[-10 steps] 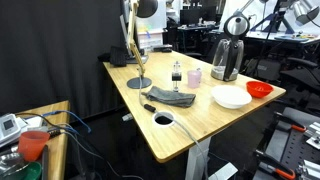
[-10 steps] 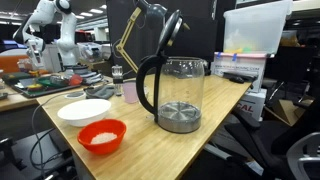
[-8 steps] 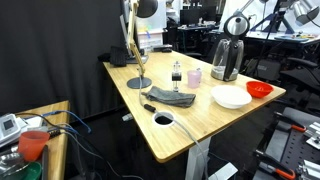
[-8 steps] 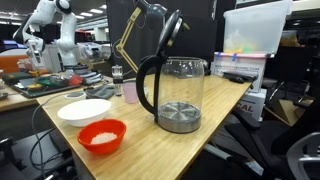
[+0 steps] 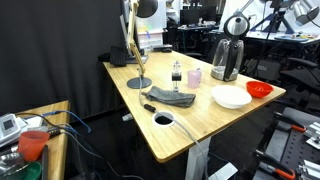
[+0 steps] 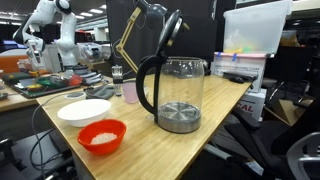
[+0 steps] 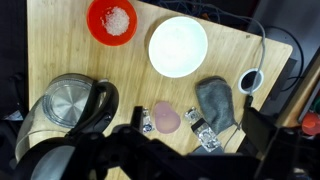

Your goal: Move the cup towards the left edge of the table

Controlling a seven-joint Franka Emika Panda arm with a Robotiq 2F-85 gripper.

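The pale pink cup (image 5: 194,76) stands upright on the light wood table (image 5: 195,135), between a small bottle (image 5: 176,74) and the steel kettle (image 5: 226,58). In an exterior view it sits behind the kettle's handle (image 6: 130,92). In the wrist view the cup (image 7: 165,117) is seen from high above, beside the kettle (image 7: 65,110). My gripper (image 7: 200,125) is a dark shape at the bottom of the wrist view, far above the table, fingers spread and empty. It does not show in the exterior views.
A white bowl (image 5: 232,97) and a red bowl (image 5: 260,90) sit near one table edge. A grey cloth (image 5: 170,97), a round cable hole (image 5: 164,119) and a desk lamp (image 5: 138,82) are nearby. A smaller cluttered table (image 5: 55,112) holds a red cup (image 5: 33,145).
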